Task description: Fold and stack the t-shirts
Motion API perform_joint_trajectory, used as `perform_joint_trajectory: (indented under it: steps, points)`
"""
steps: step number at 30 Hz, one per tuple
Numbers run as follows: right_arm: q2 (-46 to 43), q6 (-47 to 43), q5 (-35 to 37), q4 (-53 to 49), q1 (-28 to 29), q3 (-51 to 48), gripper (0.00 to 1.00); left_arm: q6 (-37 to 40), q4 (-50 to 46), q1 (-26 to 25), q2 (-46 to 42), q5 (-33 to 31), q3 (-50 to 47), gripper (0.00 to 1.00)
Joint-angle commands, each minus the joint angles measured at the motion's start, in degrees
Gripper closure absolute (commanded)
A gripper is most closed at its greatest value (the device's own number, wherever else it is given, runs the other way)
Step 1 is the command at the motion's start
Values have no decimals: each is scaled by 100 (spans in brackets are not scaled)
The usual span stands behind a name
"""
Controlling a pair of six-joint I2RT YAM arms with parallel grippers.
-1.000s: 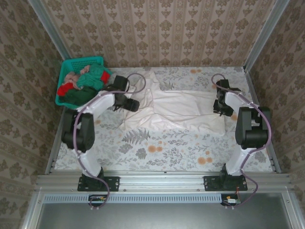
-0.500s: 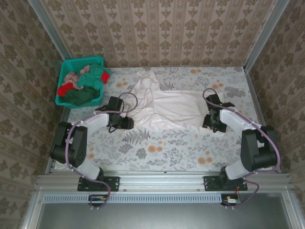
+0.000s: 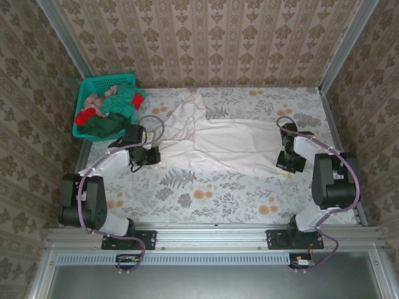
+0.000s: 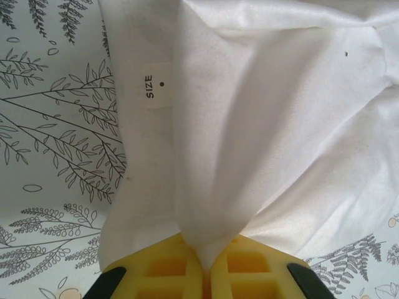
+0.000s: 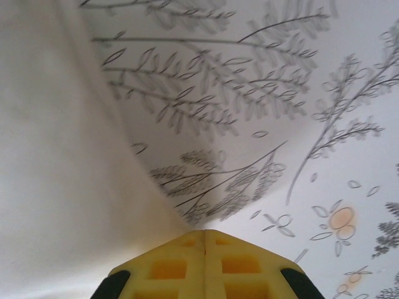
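A large plain white t-shirt (image 3: 230, 140) lies stretched across the middle of the table. My left gripper (image 3: 154, 156) is at its left edge, shut on a pinch of the white cloth (image 4: 212, 187), which rises in a tent from the yellow fingertips (image 4: 181, 258). A tag marked SIZE (image 4: 156, 84) shows beside that fold. My right gripper (image 3: 285, 163) is at the shirt's lower right corner. Its yellow fingers (image 5: 181, 249) are shut, with the thin white cloth (image 5: 68, 187) drawn up into the tip. More t-shirts, pink (image 3: 95, 99), red (image 3: 84, 116) and green (image 3: 121, 99), are heaped in the basket.
The teal lattice basket (image 3: 106, 79) stands at the back left corner, just behind my left arm. The flower-printed tablecloth (image 3: 212, 193) lies bare in front of the shirt. Metal frame posts and patterned walls close in the table on three sides.
Both grippers have closed on the white t-shirt. My left gripper has drawn back to the left and my right one to the right, pulling the shirt out flatter between them.
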Motion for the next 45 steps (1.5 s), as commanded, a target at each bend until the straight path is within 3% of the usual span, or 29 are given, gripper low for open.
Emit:
perform_joint_trajectory:
  steps: [1, 5, 8, 11, 13, 22, 24, 26, 31, 40, 45]
  points:
    - [-295, -107, 276, -310, -222, 104, 100, 162, -339, 53, -91, -93, -16, 93]
    - [-431, -306, -23, -187, -248, 107, 98, 186, -311, 63, -66, -37, -63, 91]
    - [-675, -426, -521, 254, 124, 72, 61, 175, -297, 59, 42, 28, -29, 90]
    - [-523, -422, -829, 558, 338, 190, 47, 97, -211, 59, 31, 125, -42, 89]
    - [-188, -452, -731, 551, 466, 409, 46, 83, -170, 60, 25, 174, -30, 89]
    - [900, -447, -89, 301, 507, 825, 51, 128, -256, 98, 65, 45, -31, 89]
    - [964, -448, 88, 227, 507, 845, 71, 134, -279, 116, 65, 25, -34, 89]
    - [882, -460, 150, 225, 499, 839, 83, 140, -301, 140, 47, 21, -34, 89]
    - [424, -544, 137, 78, 386, 927, 95, 143, -330, 210, -14, -14, -63, 89]
    - [-365, -538, -128, -234, 33, 912, 93, 210, -357, 238, 12, 0, -48, 89]
    - [255, -729, -173, 166, -289, 1095, 90, 276, -334, 213, 42, 51, -42, 88]
